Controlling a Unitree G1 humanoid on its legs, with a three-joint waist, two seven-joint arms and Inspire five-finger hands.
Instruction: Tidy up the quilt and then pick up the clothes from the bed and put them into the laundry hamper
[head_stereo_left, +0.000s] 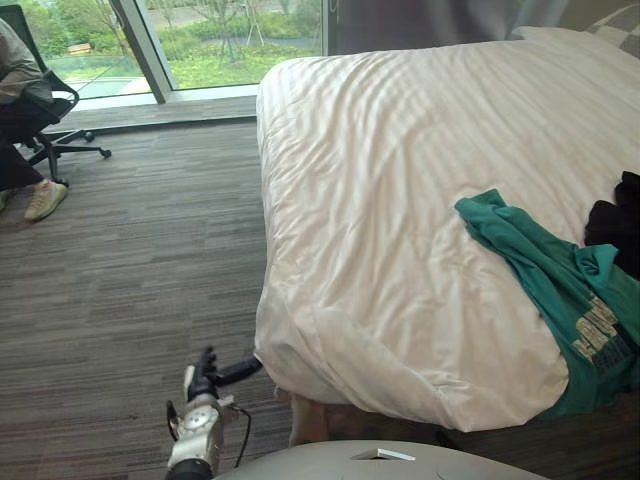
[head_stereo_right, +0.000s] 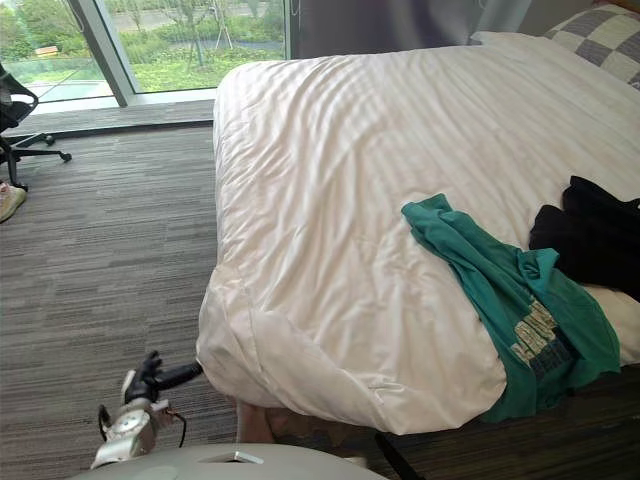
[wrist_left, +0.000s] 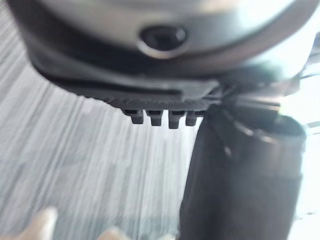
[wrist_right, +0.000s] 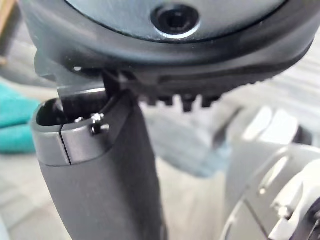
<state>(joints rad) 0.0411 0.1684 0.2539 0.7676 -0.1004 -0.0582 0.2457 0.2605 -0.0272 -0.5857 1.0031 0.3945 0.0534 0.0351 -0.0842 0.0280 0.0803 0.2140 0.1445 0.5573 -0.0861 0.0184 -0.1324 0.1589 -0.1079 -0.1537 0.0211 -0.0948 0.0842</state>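
Observation:
A white striped quilt (head_stereo_left: 400, 200) lies spread over the bed, and its near corner (head_stereo_right: 240, 350) hangs down towards the carpet. A teal T-shirt (head_stereo_right: 500, 285) is draped over the quilt's near right side and falls past its edge. Beside it, further right, sits a black garment (head_stereo_right: 590, 235). My left hand (head_stereo_left: 212, 378) hovers low over the carpet, open, its fingers stretched to just short of the hanging corner. My right hand (wrist_right: 100, 175) holds nothing and its thumb is straight; a teal patch (wrist_right: 15, 120) shows behind it.
Grey striped carpet (head_stereo_left: 130, 270) covers the floor left of the bed. A person sits on a black office chair (head_stereo_left: 45, 110) at the far left by the tall windows (head_stereo_left: 230, 40). A checked pillow (head_stereo_right: 600, 40) lies at the bed's head.

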